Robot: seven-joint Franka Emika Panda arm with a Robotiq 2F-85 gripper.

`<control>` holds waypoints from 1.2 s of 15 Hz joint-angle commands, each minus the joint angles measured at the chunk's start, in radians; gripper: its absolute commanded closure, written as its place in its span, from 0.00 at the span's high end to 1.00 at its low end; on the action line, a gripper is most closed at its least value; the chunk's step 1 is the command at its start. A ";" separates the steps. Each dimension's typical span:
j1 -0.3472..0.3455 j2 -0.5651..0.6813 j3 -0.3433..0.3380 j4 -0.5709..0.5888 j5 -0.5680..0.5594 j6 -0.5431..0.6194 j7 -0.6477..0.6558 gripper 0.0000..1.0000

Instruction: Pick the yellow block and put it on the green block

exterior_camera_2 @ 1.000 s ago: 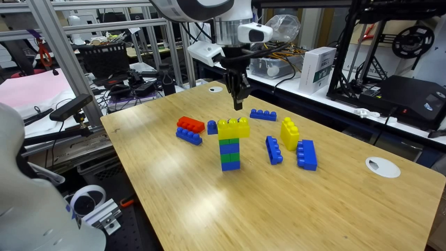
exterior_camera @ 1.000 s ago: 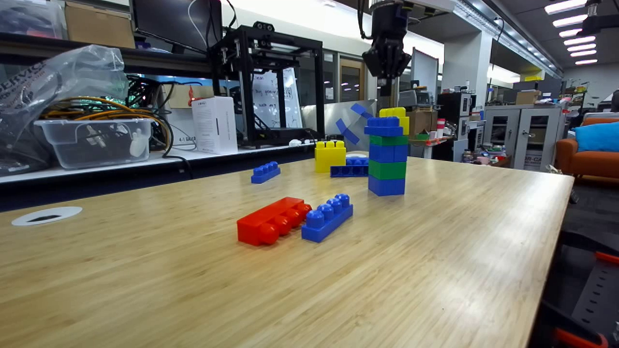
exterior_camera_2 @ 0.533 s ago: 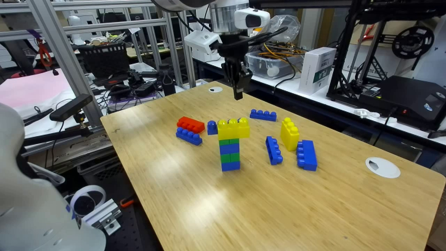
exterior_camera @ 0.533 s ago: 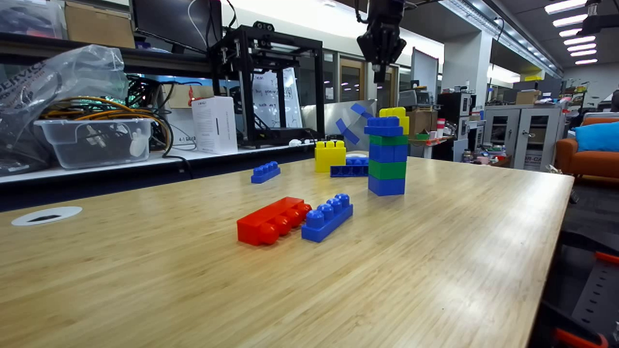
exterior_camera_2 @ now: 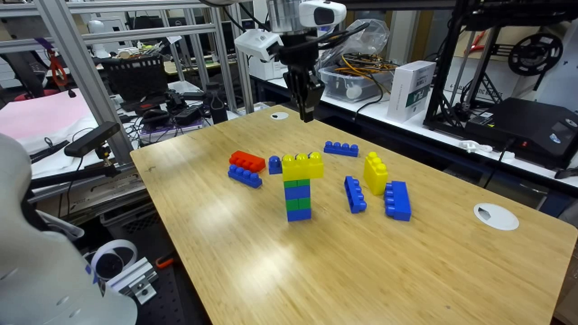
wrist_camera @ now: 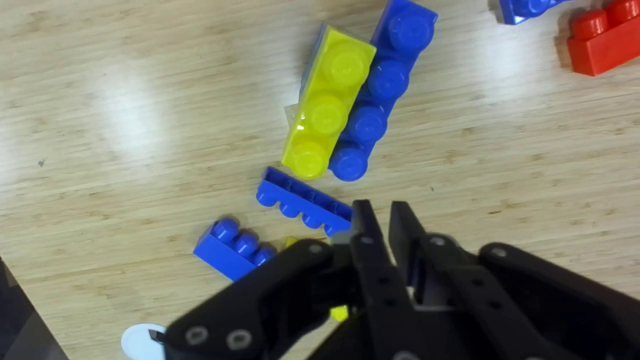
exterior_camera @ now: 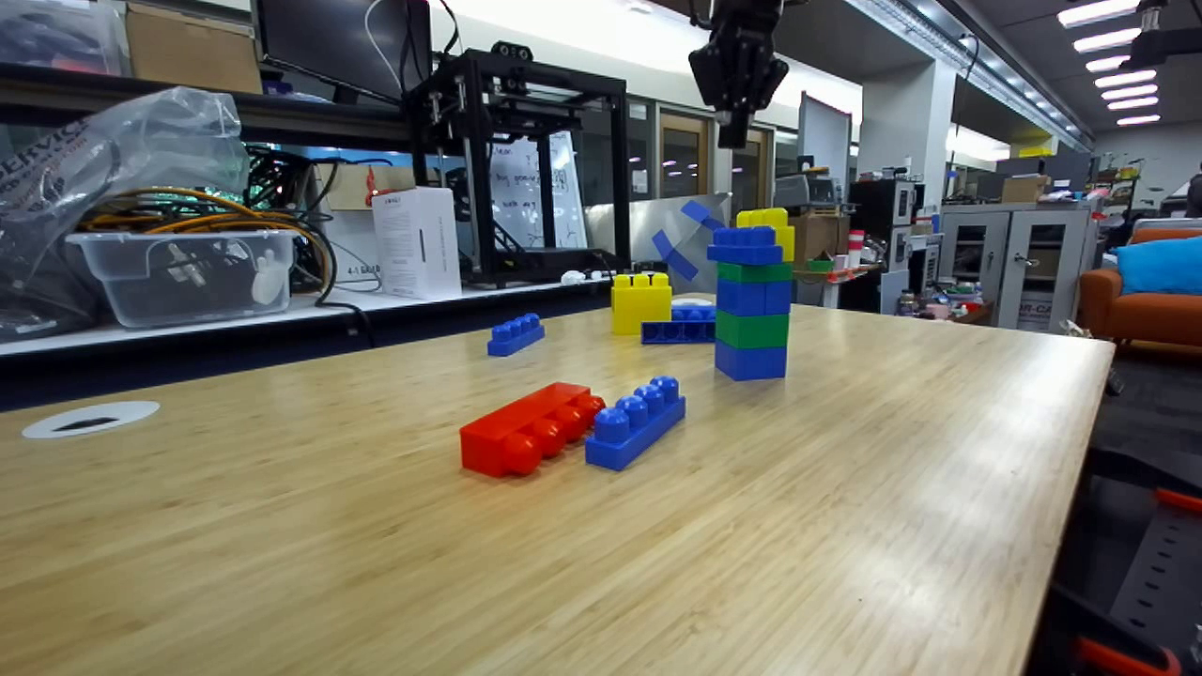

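Low, studded yellow plastic brick (exterior_camera_2: 302, 169) found atop the upright blue-and-green plastic brick tower (exterior_camera_2: 298, 192).
It appeared to rest on the tower's short green plastic top block (exterior_camera_2: 296, 183), beside a long blue plastic brick (wrist_camera: 368, 123). I saw the black jointed claw (wrist_camera: 381, 207) above the tower, jaws slightly parted, gripping nothing. I judged the yellow brick light, stiff, slick, best held across its long sides, one crowded by blue.

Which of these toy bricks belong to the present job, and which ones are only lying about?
For the job:
yellow block, topping the stack
green block, probably the upper green layer beneath it
lower layers, as support

Not involved:
red brick
second yellow brick
four loose blue bricks
top blue brick, beside the yellow
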 commanded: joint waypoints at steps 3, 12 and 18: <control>0.009 0.000 0.004 0.008 0.016 -0.057 -0.006 0.61; 0.015 0.000 0.016 0.002 0.013 -0.065 -0.001 1.00; 0.015 0.000 0.016 0.002 0.015 -0.064 -0.001 1.00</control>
